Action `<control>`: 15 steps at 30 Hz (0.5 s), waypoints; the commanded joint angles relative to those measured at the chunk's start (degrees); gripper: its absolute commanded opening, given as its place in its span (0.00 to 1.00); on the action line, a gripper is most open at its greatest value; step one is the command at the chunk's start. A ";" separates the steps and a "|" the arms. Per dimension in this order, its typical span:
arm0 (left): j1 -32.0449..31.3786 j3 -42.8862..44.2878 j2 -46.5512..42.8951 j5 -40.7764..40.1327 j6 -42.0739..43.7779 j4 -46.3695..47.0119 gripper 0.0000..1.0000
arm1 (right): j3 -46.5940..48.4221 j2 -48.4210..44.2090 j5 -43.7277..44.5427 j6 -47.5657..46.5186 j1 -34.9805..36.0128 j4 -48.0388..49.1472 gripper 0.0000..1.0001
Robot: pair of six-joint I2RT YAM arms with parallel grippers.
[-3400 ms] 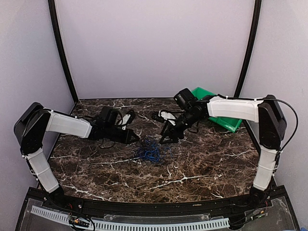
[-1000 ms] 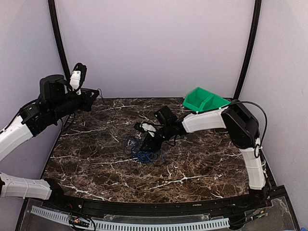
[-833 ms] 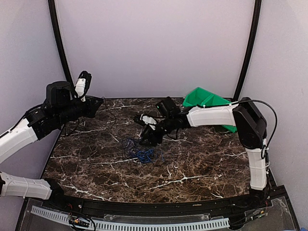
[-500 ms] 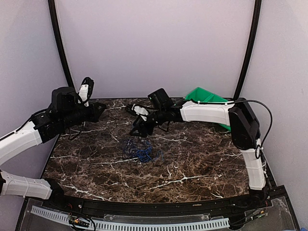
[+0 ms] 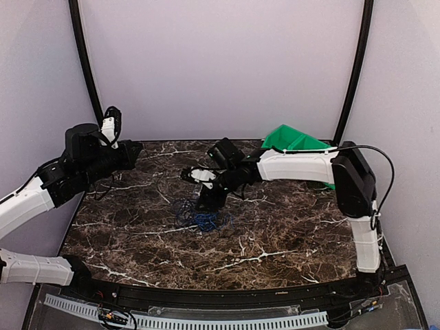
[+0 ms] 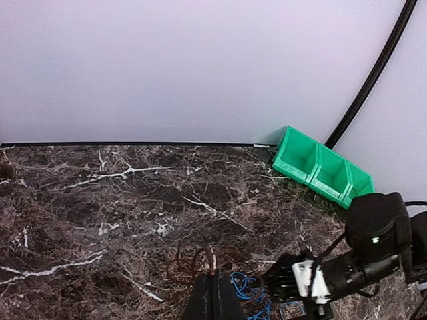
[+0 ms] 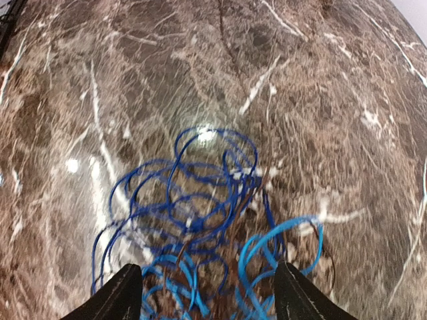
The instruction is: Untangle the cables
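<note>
On the marble table (image 5: 289,237), looping tangle of thin blue cables (image 7: 200,193), right gripper (image 7: 207,283) wide above, left gripper (image 6: 213,283) closed.

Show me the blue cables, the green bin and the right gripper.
blue cables (image 7: 200,217), right wrist view, middle of the clump.
green bin (image 6: 331,179), left wrist view, its bare middle compartment.
right gripper (image 7: 210,297), right wrist view, midway between its fingertips.

You are looking at a dark marble-patterned worktop (image 5: 289,237); a green three-compartment bin (image 6: 323,175) is sitting at its far right corner, beside the pale wall (image 5: 220,69).
</note>
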 commanded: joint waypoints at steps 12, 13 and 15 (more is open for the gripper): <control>0.30 0.65 -0.02 0.11 2.65 2.65 0.00 | -9.14 -16.53 -9.83 -9.33 -2.19 -14.31 0.68; 0.34 0.76 0.07 0.25 2.66 2.66 0.00 | -7.57 -15.82 -8.81 -8.95 -2.19 -13.65 0.68; 0.30 1.04 0.16 0.60 2.71 2.51 0.00 | -2.63 -13.76 -6.42 -7.79 -2.19 -13.52 0.68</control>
